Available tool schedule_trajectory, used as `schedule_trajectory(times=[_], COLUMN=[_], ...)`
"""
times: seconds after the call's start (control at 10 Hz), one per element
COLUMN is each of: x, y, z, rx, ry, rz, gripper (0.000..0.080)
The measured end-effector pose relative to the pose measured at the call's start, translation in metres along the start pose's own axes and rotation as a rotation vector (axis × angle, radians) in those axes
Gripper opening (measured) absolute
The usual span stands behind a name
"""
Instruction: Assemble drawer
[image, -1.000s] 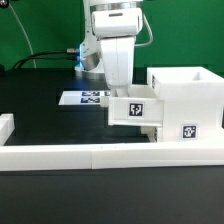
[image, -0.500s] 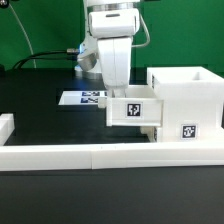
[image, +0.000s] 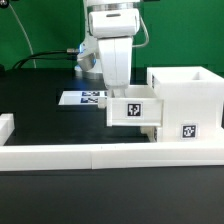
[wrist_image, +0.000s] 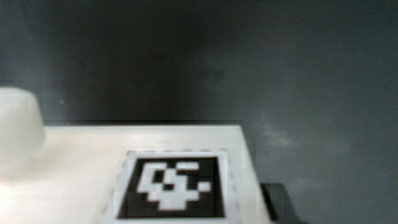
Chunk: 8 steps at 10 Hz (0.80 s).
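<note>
The arm's fingers (image: 122, 92) sit behind the drawer box (image: 134, 108), so I cannot tell their opening or hold. It is partly inside the cabinet (image: 186, 100), raised above the counter (image: 40, 125). Push straight, keeping edges level.
</note>
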<state>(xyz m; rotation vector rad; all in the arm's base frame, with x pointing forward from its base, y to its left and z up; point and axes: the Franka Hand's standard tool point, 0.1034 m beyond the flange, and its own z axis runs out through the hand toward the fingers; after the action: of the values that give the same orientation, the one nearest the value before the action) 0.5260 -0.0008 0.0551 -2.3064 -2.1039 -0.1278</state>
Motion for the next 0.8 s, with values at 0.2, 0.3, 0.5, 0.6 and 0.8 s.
schedule_trajectory(times=[0.2,0.3,0.5,0.6,0.8], x=[-0.0006,-0.0017,-0.0004,-0.0009,-0.0024], y=[0.0000,0.0003,0.0001,0.0005,0.0007], z=[0.0004,0.0014,0.0016,0.0013,0.0012], rx=[0.001,0.002,0.001,-0.001,-0.002], ry=[0.000,0.000,-0.008,-0.010,-0.011], rz=[-0.009,-0.023,-0.048,-0.049,-0.047], gripper=[0.0044,0.0044,0.0044,0.0044,0.0044])
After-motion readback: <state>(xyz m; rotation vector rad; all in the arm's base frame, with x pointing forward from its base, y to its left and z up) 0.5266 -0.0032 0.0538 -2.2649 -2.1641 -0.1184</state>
